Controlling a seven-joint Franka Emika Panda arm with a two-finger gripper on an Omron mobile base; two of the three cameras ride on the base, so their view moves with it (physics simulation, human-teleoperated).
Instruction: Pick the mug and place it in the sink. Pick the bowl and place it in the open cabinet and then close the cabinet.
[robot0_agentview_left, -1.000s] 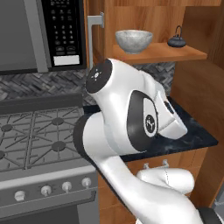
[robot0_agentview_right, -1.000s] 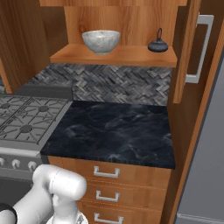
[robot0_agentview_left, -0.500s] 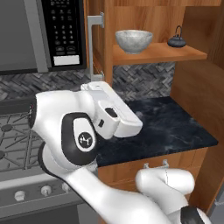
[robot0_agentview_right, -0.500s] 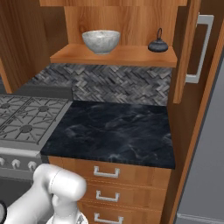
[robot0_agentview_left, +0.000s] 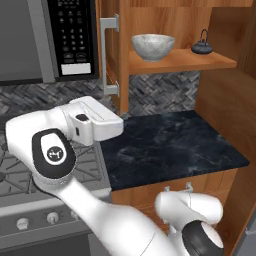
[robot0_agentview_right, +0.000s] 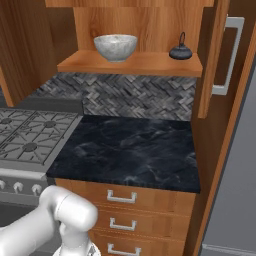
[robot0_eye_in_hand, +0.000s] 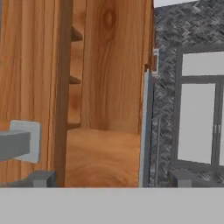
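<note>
Bowl (robot0_agentview_left: 152, 47), grey-white speckled, upright on the inner shelf (robot0_agentview_right: 150, 64) of the open cabinet (robot0_agentview_left: 112, 55), left of a small dark teapot (robot0_agentview_right: 180, 51) (well apart from it); both cabinet doors stand open; black marbled surface (robot0_agentview_right: 135, 150) below, stove (robot0_agentview_right: 30, 137) to its left; jaws (robot0_eye_in_hand: 109, 178) spread wide apart, holding nothing, facing a wooden door edge with a silver handle (robot0_eye_in_hand: 17, 142)

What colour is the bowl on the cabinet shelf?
Speckled grey-white, stone-look; the bowl shows best in the right base view.
</note>
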